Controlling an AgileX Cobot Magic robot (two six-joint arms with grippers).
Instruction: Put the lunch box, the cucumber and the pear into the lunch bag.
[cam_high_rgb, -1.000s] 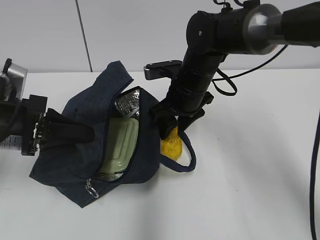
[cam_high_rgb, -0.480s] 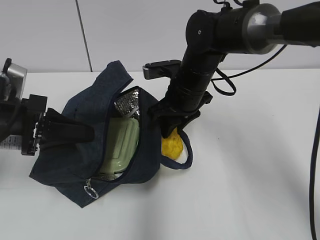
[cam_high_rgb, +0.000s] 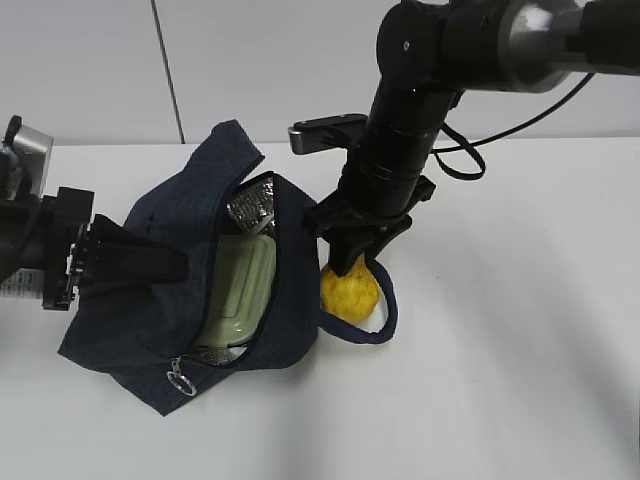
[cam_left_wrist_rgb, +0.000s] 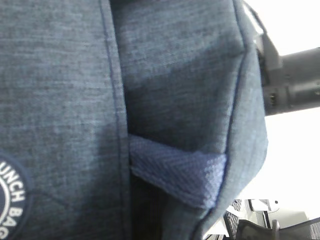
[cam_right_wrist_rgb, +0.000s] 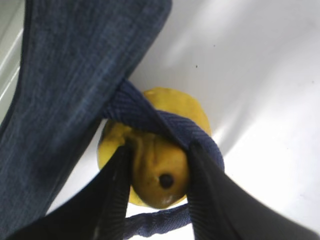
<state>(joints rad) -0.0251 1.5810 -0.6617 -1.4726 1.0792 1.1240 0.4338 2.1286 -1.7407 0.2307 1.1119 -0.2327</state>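
The navy lunch bag lies open on the white table, and the pale green lunch box shows inside against the foil lining. My left gripper is shut on the bag's fabric at the left edge of the opening; bag cloth fills the left wrist view. The yellow pear sits just right of the bag, inside the bag's loop handle. My right gripper comes down from above, shut on the pear, with the handle strap lying across the pear. The cucumber is out of view.
The zipper's metal ring pull hangs at the bag's near corner. Bare white table stretches right and in front. A grey wall stands behind the table. The right arm's black cable loops near its wrist.
My right gripper's fingers have closed in on the pear, and the right arm has shifted slightly up and right. The left gripper and the bag have stayed still.
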